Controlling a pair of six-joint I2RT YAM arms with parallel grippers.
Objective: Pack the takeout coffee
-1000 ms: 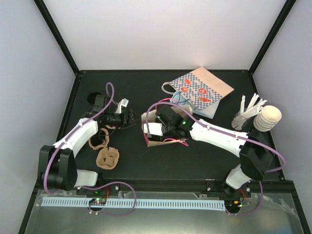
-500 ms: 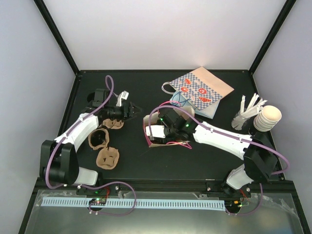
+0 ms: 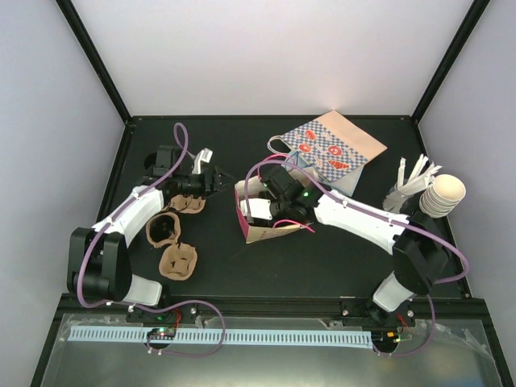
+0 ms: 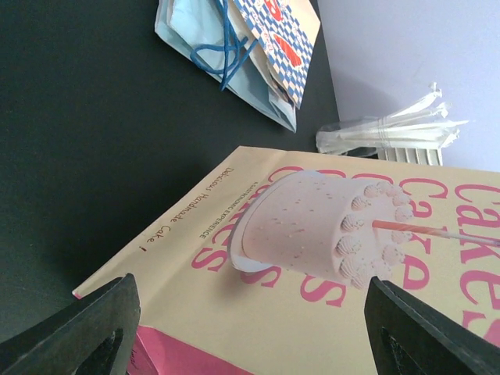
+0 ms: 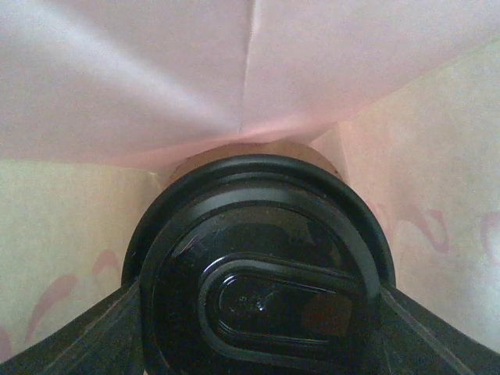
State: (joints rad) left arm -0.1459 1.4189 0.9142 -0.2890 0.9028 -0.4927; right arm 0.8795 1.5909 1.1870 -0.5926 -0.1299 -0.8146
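Right gripper (image 5: 258, 344) apparently grasps the black-lidded paper coffee cup (image 5: 258, 258) inside the pink paper bag (image 5: 117, 94), frame centre; I'd seat it upright, then release.

The overhead camera sits above and behind both arm bases, looking down on the whole black bench (image 3: 218, 274). The left wrist camera looks from above over the pink bag (image 4: 258, 312), facing across to the patterned bags (image 4: 266, 47) and straws (image 4: 391, 129), which the overhead view shares. The right wrist camera is inside that bag, tight over the takeout coffee (image 5: 262, 289).
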